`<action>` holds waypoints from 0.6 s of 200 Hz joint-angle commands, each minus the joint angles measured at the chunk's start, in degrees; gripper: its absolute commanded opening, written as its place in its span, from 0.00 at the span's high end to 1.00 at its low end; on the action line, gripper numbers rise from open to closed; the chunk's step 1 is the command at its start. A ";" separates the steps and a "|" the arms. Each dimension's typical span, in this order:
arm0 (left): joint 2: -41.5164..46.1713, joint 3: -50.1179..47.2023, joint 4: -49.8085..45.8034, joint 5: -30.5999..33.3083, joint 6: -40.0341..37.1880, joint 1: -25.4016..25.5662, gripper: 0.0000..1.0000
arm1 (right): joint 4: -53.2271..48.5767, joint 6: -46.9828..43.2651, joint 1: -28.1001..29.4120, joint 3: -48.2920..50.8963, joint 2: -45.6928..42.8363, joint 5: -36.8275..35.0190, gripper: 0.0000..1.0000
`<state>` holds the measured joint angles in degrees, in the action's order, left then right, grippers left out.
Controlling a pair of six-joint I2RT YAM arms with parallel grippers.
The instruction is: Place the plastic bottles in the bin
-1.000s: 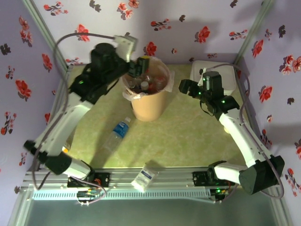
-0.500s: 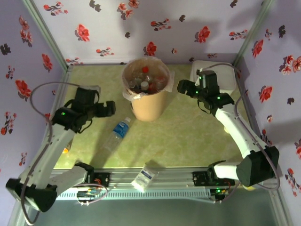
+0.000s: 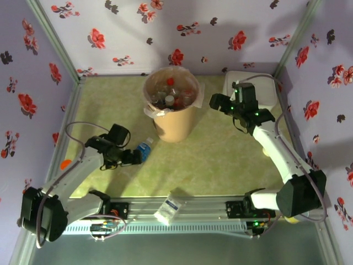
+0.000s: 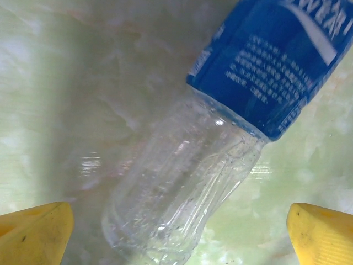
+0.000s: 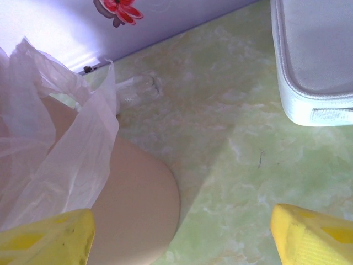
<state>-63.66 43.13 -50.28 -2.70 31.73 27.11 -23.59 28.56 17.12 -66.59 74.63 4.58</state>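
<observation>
The bottle (image 4: 187, 182), blue-labelled, is lying on its side on the table (image 3: 220, 165), directly under the left gripper (image 4: 177, 237) and between its wide-spread fingers (image 4: 33, 232), which are not touching it. The right gripper (image 3: 214, 102) is hanging just beside the bin (image 3: 175, 130), jaws apart and gripping nothing.

Top: fixed high behind the arm bases, facing down over the whole table (image 3: 220, 160).
Left wrist: very near, facing down on a lying bottle (image 4: 182, 204).
Right wrist: low and near, facing the bin (image 5: 138, 215) wall and a white box (image 5: 314, 55).
Shared: each wrist's patch lies within the top view.
</observation>
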 commanded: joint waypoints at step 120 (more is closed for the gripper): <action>-16.28 -0.44 15.36 1.95 -5.24 6.81 0.30 | -0.91 -1.09 -0.60 -2.04 -2.35 0.00 0.16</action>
<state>-80.93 41.87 -34.11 -3.01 28.29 33.50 -23.90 28.51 17.12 -66.61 73.67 4.71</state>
